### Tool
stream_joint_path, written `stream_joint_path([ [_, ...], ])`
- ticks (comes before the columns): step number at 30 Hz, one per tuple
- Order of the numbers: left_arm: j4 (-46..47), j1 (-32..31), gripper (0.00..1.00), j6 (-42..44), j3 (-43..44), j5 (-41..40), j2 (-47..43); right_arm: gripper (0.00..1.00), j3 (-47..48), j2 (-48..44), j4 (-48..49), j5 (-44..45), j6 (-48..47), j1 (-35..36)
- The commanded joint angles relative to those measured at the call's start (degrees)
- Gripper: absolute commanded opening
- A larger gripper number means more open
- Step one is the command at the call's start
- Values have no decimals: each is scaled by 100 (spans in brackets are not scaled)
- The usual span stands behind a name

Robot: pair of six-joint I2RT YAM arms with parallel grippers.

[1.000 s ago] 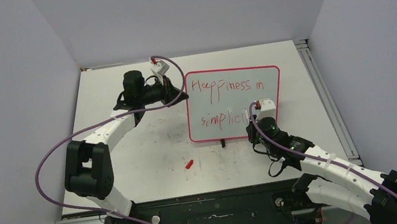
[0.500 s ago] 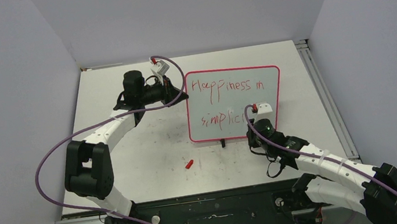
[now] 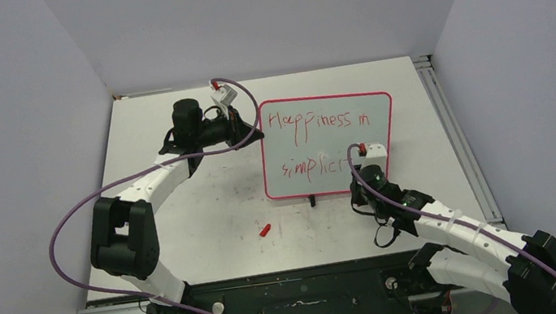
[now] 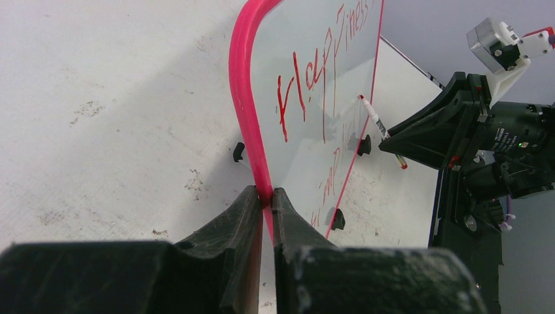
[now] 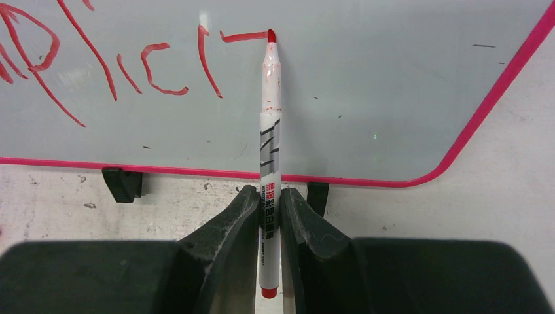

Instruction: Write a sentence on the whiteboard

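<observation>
The whiteboard [image 3: 328, 146] stands on the table with a pink-red rim and black clip feet. The sentence [image 3: 317, 123] in red reads "Happiness in" above "simplicit". My left gripper [image 4: 266, 198] is shut on the board's left rim [image 4: 245, 98]; in the top view it [image 3: 249, 135] sits at the board's left edge. My right gripper [image 5: 268, 199] is shut on a white red-tipped marker [image 5: 269, 124]. The marker's tip touches the board at the end of a fresh horizontal stroke [image 5: 243, 36]. In the top view the right gripper [image 3: 362, 170] is at the board's lower right.
A small red marker cap [image 3: 265, 229] lies on the table in front of the board. The tabletop [image 3: 185, 219] is scuffed with faint red smudges. Grey walls close in the back and both sides. A rail [image 3: 452, 132] runs along the table's right edge.
The right gripper shifted left, then back right along the lower line, and a new stroke now stands after "simplici". The left arm and the board have not moved.
</observation>
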Motion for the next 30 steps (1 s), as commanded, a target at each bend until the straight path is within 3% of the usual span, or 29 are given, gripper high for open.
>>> stream_joint_path([
  [1,299,47,0,41,126,164,-334,5,8,-409,142,26,-113,-38],
  [30,298,47,0,41,124,176,-366,5,386,295,368,-161,-500,-81],
])
